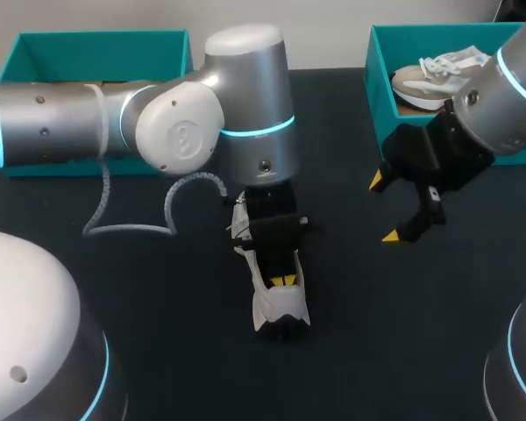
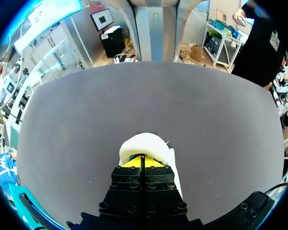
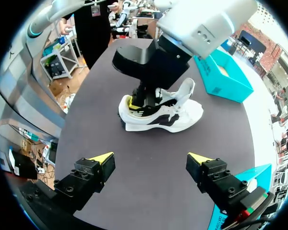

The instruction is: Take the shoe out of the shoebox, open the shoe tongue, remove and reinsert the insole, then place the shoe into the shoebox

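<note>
Left gripper (image 2: 143,162): yellow tips pressed right together, poked down into the opening of the shoe (image 2: 146,143). Can't tell if anything thin is pinched between them.
Shoe: white with black side panels, standing on its sole mid-table (image 1: 280,309), out of both boxes. From the right wrist view (image 3: 182,117) one white flap sticks up at one end.
In the way: the left arm (image 1: 180,123) hangs straight over the shoe, so from above half of it is hidden. The gripper's own black fingers block the shoe's inside in the left wrist view.
Right gripper (image 1: 385,209): wide open, holding nothing, hanging above the table (image 1: 158,307) well off to the shoe's side, just in front of the right shoebox (image 1: 379,79).
Right shoebox: teal, with a second shoe (image 1: 430,79) lying in it, beige and white.
Left shoebox (image 1: 96,44): teal, at the far left corner, partly behind the left arm.
Cable (image 1: 171,206): grey, looping off the left arm onto the table beside the shoe.
Print: a faint embossed mark on the left arm's joint cap and small print on the teal shoeboxes, not readable.
</note>
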{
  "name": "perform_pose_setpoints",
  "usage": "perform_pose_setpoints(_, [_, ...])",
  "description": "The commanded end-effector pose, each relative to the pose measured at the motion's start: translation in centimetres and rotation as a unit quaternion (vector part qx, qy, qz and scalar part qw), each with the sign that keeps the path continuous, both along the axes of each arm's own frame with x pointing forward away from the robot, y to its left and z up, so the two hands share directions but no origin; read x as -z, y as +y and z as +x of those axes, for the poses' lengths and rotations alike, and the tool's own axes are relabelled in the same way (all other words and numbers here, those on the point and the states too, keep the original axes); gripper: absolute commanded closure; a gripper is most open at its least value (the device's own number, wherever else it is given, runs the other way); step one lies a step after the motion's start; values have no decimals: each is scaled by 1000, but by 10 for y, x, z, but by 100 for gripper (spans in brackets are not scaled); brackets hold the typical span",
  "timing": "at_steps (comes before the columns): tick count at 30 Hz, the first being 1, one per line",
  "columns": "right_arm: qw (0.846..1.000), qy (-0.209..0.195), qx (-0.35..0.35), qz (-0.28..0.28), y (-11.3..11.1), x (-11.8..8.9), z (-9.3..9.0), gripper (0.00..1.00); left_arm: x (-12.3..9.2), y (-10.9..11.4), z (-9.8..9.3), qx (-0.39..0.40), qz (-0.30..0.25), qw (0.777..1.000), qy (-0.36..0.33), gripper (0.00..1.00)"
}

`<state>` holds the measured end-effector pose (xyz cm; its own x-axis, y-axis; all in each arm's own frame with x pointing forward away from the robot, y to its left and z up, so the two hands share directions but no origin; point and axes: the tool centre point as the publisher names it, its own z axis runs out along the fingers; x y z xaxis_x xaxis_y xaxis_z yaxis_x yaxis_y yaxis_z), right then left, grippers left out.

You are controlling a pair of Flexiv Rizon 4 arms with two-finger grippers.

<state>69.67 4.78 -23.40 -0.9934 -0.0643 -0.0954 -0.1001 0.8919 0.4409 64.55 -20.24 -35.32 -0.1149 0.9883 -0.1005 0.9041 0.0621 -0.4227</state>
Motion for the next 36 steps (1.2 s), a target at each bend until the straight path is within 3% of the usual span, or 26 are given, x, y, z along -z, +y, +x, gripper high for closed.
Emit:
perform_pose_setpoints(1, [1000,0,0,-1,1,1,1,0,19,-8,-8,1,-1,1000,8,100])
perform_pose_setpoints(9, [1000,0,0,-1,1,1,1,0,46,-7,-16,6,24,1000,-3,100])
perform_pose_setpoints(16, [1000,0,0,-1,1,1,1,0,57,-4,-13,10,36,999,-31,100])
perform_pose_setpoints(26, [1000,0,0,-1,1,1,1,0,73,9,7,-7,50,995,-87,100])
perform_pose_setpoints(36, [1000,0,0,-1,1,1,1,0,74,13,29,-22,45,992,-114,100])
